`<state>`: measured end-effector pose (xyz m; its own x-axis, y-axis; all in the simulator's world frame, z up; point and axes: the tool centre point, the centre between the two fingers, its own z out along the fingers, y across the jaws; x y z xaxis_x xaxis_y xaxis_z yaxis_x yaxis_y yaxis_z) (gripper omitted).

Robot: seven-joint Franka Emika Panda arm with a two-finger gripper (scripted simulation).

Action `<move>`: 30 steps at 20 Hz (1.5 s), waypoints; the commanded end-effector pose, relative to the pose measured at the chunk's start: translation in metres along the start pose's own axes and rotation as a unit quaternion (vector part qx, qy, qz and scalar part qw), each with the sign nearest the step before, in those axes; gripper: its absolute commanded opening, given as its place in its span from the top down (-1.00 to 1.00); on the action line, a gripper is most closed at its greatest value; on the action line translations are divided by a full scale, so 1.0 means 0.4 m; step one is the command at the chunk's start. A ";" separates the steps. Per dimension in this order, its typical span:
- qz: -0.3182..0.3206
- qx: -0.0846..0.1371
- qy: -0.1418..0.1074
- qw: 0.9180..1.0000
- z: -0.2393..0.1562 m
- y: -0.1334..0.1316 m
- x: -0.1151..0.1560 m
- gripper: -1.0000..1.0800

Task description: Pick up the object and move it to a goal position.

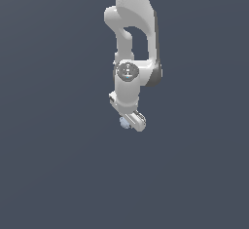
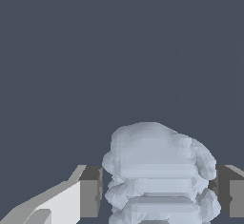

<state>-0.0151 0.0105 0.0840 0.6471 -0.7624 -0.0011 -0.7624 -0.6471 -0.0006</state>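
We see the jaws closed on the object (image 2: 159, 175), one grey finger (image 2: 90, 192) against each flank of the pale blue-grey lump in the wrist view. In the exterior view the gripper (image 1: 131, 121) hangs at the end of the white arm (image 1: 130, 43), the lump showing just beside it toward the exterior view's left, against a plain dark slate backdrop (image 1: 48, 174).
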 end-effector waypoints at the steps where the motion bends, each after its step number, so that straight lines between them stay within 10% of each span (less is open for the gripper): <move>1: 0.001 0.001 0.000 1.000 -0.049 0.038 0.034 1.00; 18: 0.001 0.000 0.000 1.000 -0.425 0.321 0.297 1.00; 30: 0.001 0.000 0.000 1.000 -0.535 0.396 0.383 1.00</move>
<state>-0.0370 -0.2073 0.2960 0.6453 -0.7639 0.0006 -0.7639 -0.6453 -0.0008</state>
